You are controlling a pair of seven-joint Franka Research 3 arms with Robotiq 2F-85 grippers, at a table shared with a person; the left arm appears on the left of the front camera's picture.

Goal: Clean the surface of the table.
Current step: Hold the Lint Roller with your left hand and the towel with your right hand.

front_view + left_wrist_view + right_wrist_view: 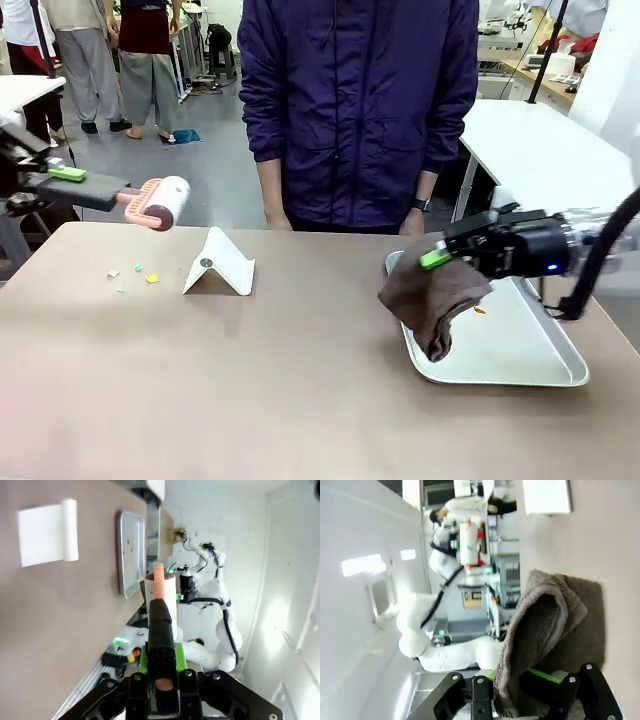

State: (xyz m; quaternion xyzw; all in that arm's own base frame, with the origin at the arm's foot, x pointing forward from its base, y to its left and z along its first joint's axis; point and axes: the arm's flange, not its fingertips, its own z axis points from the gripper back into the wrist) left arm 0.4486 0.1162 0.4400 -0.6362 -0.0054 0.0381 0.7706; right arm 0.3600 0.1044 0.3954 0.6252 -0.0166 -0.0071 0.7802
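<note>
Both jaws are closed: left jaws on a roller point(160, 203), right jaws on a cloth point(432, 300) hung over the left rim of the tray point(520, 345). Under the tray the bench point(300, 390) is spread wide; it is judged stiff and smooth, to be wiped, not gripped.

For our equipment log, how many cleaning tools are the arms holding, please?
2: a lint roller in the left gripper, over the table's far left edge, and a brown cloth in the right gripper, at the tray's left edge.

One table point(300, 400), one roller point(160, 203), one cloth point(432, 300), one tray point(520, 345), one stand point(220, 265), about five scraps point(151, 278).
</note>
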